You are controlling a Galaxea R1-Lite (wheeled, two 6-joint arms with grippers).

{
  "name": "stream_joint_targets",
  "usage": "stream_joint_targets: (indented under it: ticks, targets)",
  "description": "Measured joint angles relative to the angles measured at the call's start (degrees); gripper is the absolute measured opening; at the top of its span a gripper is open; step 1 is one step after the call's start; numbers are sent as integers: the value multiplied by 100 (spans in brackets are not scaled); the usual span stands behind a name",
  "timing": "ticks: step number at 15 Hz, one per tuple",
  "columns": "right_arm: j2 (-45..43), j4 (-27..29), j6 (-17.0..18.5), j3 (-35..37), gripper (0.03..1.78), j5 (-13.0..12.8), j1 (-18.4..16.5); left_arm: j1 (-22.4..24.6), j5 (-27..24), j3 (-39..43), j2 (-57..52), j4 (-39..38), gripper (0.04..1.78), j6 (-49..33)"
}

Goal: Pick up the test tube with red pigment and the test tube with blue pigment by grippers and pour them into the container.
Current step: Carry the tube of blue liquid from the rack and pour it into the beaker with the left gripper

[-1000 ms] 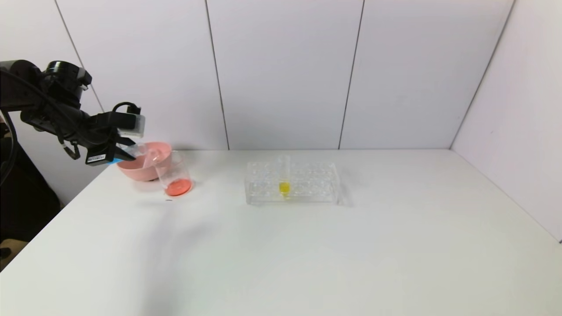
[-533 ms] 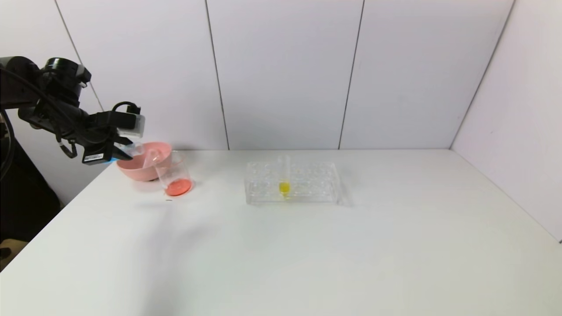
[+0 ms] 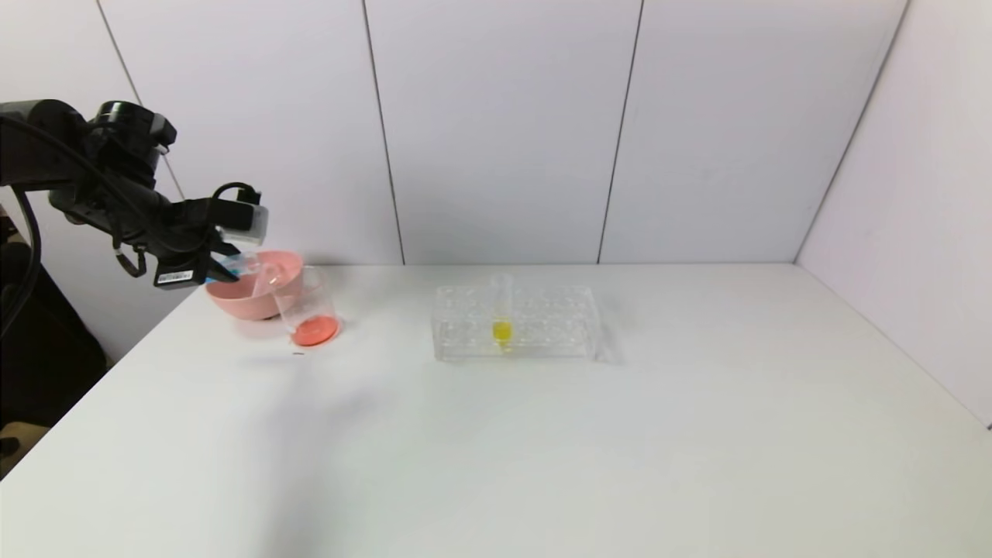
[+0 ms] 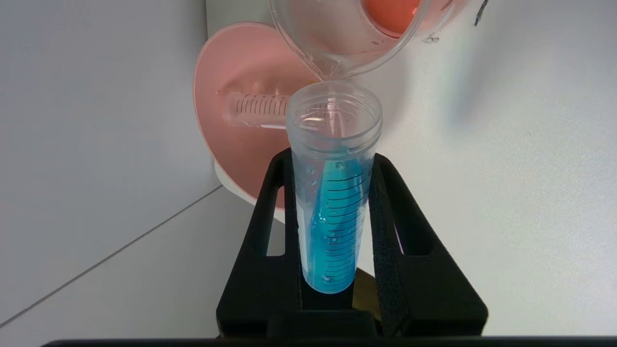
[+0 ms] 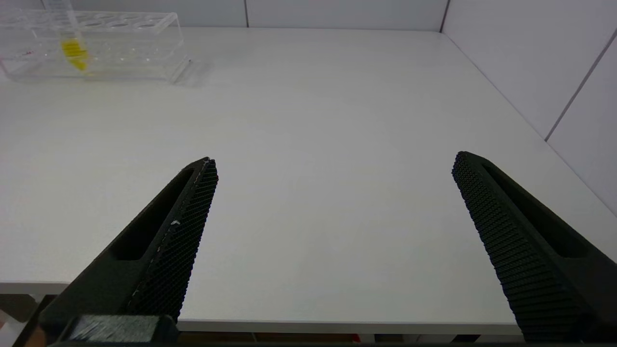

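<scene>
My left gripper (image 3: 229,269) is shut on the test tube with blue pigment (image 4: 332,217) and holds it tilted over the pink bowl (image 3: 249,293). The tube's open mouth points at the lip of the glass beaker (image 3: 307,304). In the left wrist view the mouth sits just short of the beaker's rim (image 4: 337,62), and the blue liquid is still inside the tube. Red-orange liquid (image 3: 315,332) lies in the beaker's bottom. An empty graduated tube (image 4: 255,108) lies in the pink bowl (image 4: 236,144). My right gripper (image 5: 335,161) is open and empty over the table's near edge.
A clear plastic rack (image 3: 515,322) stands mid-table with a tube of yellow liquid (image 3: 501,314) in it; it also shows in the right wrist view (image 5: 96,46). The wall runs close behind the bowl and beaker. The table's left edge is near the left arm.
My left gripper has stayed in about the same place, with the blue tube in it. The beaker, bowl and rack have not moved.
</scene>
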Motion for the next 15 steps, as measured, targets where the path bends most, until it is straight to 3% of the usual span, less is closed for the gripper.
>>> stream_joint_targets:
  ticks: [15]
  targets:
    - [0, 0, 0, 0, 177, 0, 0, -312, 816, -66, 218, -83, 44, -289]
